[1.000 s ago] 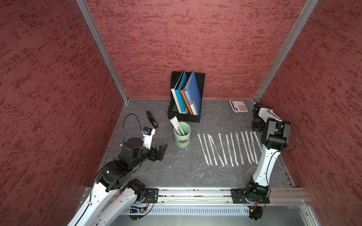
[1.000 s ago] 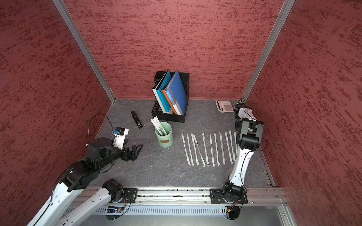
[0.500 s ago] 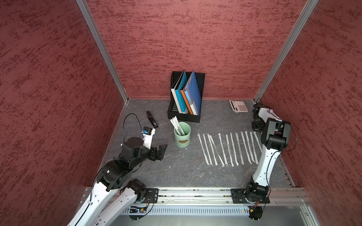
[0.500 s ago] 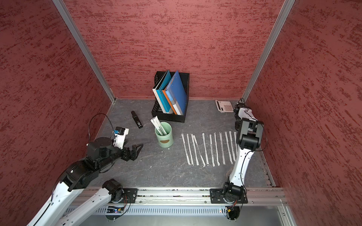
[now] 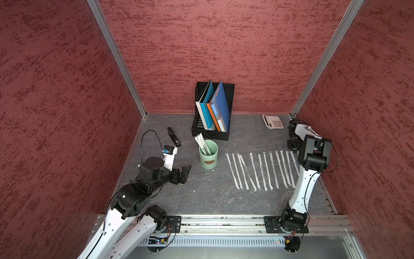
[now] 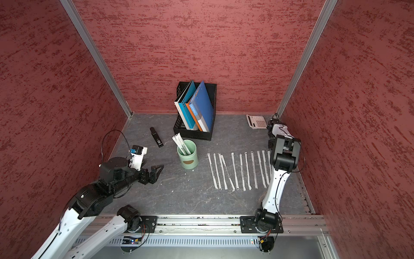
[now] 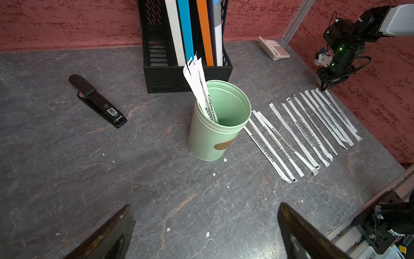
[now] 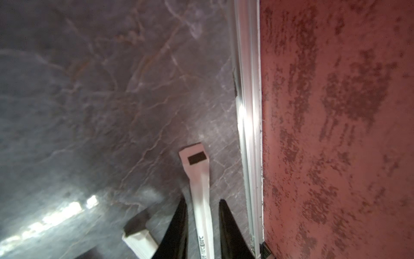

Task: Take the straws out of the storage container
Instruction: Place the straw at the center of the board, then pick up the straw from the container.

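Observation:
The storage container (image 5: 208,157) (image 6: 187,157) (image 7: 215,134), a mint-green cup with a brown oval mark, stands upright mid-table. A few wrapped straws (image 5: 202,143) (image 7: 198,83) lean out of it toward the back left. Several more straws (image 5: 264,170) (image 6: 242,170) (image 7: 309,125) lie side by side to its right. My left gripper (image 5: 187,170) (image 7: 204,205) hovers open and empty, left of the cup. My right gripper (image 5: 292,146) (image 8: 202,199) is low at the far end of the rightmost straw (image 8: 197,166). Its jaws stand open, one on each side of that straw with a gap.
A black mesh file rack (image 5: 212,132) with folders stands behind the cup. A black stapler (image 5: 174,136) lies at the back left, a calculator (image 5: 272,121) at the back right. Red walls close three sides, and the right wall's metal strip (image 8: 248,112) runs beside my right gripper.
My right gripper's jaws have parted off the straw, which now lies on the table. Neither arm has visibly shifted.

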Controlling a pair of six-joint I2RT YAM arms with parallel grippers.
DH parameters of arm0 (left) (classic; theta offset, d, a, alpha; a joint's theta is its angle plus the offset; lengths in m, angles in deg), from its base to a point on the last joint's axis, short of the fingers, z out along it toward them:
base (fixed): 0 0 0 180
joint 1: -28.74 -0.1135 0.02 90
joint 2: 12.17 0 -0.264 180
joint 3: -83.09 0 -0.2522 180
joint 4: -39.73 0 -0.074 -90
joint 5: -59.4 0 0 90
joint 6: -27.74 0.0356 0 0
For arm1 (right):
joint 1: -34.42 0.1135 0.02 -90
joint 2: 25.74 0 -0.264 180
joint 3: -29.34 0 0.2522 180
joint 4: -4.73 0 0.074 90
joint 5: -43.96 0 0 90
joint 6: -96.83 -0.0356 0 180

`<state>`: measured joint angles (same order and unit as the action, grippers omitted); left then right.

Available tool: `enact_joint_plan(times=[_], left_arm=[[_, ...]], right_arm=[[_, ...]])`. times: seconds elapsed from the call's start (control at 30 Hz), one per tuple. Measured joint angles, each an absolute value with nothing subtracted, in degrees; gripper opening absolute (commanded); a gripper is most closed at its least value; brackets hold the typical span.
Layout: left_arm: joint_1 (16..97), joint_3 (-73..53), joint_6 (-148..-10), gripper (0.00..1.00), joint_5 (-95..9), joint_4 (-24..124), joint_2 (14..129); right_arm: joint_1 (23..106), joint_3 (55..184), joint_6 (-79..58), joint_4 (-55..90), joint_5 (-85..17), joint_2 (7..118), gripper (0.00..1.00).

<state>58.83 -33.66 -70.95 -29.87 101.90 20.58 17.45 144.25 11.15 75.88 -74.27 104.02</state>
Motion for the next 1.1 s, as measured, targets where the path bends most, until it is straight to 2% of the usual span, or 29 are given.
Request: enact_joint_plan(times=[0.23, 0.4, 0.73, 0.9, 1.1], left_arm=[[58.52, -33.66, -70.97, 1.0, -30.5, 101.9, 20.56], [58.26, -33.66, -70.95, 1.0, -30.72, 101.9, 20.42], [58.26, -33.66, -70.97, 0.99, -30.74, 100.89, 19.59], [58.26, -33.66, -70.97, 0.99, -30.7, 100.37, 20.14], [58.26, -33.66, -70.97, 0.99, -30.44, 100.1, 20.69]], right_arm=[[17.91, 144.2, 9.51, 75.77, -73.33, 102.66, 0.28], [21.47, 140.71, 8.24, 75.09, -72.98, 93.7, 0.31], [46.87, 129.65, 3.45, 69.45, -73.03, 69.44, 0.36], [56.31, 127.9, 0.44, 68.29, -72.33, 65.07, 0.38], [67.11, 132.64, -3.43, 65.04, -66.07, 64.94, 0.4]])
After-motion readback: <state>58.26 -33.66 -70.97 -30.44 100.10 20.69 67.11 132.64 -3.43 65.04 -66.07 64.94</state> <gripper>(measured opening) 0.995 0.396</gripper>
